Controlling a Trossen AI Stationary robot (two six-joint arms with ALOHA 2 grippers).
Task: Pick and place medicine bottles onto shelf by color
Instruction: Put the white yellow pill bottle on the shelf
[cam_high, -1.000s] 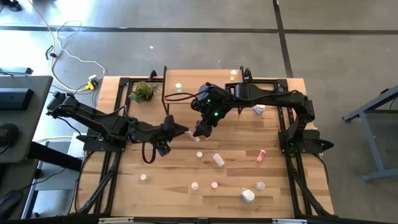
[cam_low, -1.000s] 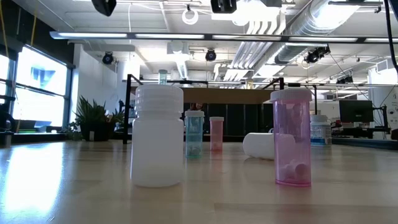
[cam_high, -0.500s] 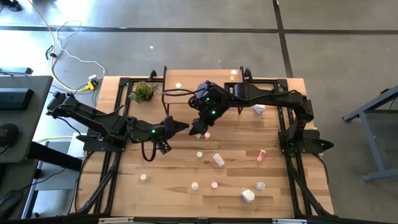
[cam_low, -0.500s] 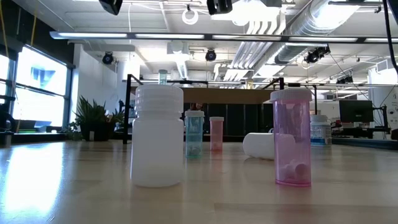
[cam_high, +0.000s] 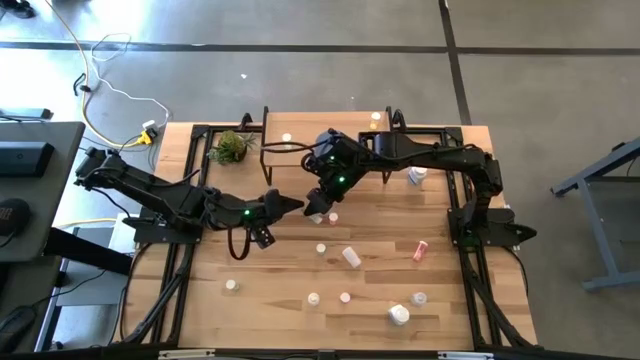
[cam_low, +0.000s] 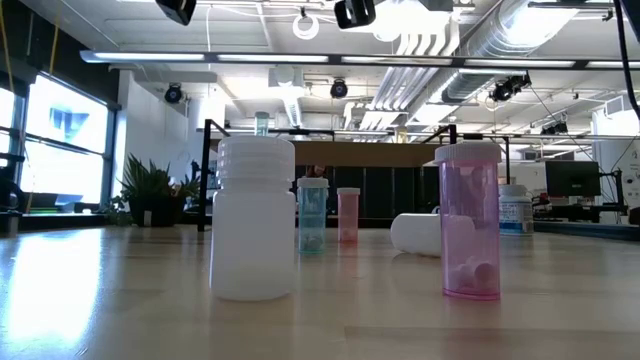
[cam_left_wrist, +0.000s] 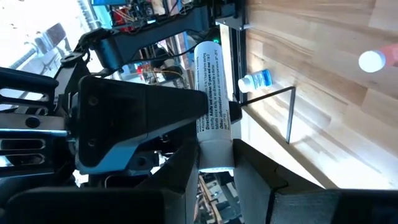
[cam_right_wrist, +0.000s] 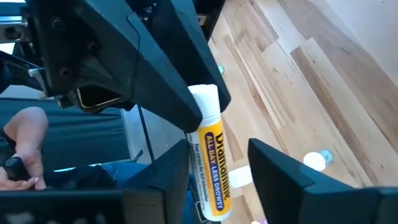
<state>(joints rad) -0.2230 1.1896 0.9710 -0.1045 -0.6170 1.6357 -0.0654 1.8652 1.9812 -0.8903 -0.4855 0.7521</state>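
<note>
A white tube-shaped medicine bottle with a yellow label (cam_right_wrist: 210, 171) hangs in the air over the middle of the table. My left gripper (cam_left_wrist: 214, 171) is shut on it, reaching in from the table's left. My right gripper (cam_right_wrist: 214, 186) comes from the far right, slanting down. It is open, with one finger on each side of the bottle's labelled part and a gap at one finger (cam_right_wrist: 280, 174). In the high view both grippers meet at mid-table (cam_high: 310, 208). The shelf (cam_high: 330, 130) stands at the far edge on black legs, with small bottles (cam_high: 287, 139) on it. My left gripper pinches the bottle's plain white end (cam_left_wrist: 215, 155) between its two fingers. The fingers come nearly level from the table's left and lie along the bottle. The bottle sticks out ahead of them, lifted clear of the table.
Several small bottles stand or lie on the near half of the table, among them a white one (cam_high: 351, 256) and a red one (cam_high: 419, 250). A blue-labelled bottle (cam_high: 415, 177) stands at the far right and a small plant (cam_high: 231, 147) at the far left. A person's hand (cam_right_wrist: 25, 143) shows beyond the table.
My left gripper has rolled a little about its own pointing line, turning the bottle with it. Both grippers have stayed at mid-table.
</note>
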